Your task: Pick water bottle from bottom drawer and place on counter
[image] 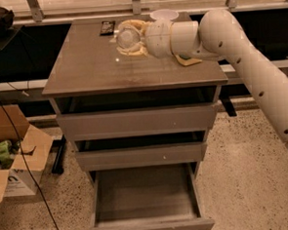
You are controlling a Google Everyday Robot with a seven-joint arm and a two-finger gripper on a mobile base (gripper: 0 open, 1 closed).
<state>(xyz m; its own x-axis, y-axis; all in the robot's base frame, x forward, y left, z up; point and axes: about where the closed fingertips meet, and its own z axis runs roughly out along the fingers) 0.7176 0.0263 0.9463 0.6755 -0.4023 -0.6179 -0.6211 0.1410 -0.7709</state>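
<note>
My gripper [128,39] is over the back half of the counter [92,71], reaching in from the right on the white arm. It is starting to open around the water bottle [125,38], a small clear bottle sideways between the pale fingers, close above the counter top; I cannot tell whether it touches. The bottom drawer [145,195] is pulled out below and its inside shows nothing in it. The two shallower drawers above it are slightly open.
A white bowl [164,14] and a small dark object [107,27] sit at the counter's back edge. A yellow item [188,61] lies under the arm at the right. An open cardboard box [12,154] and a black cable [18,144] are on the floor at left.
</note>
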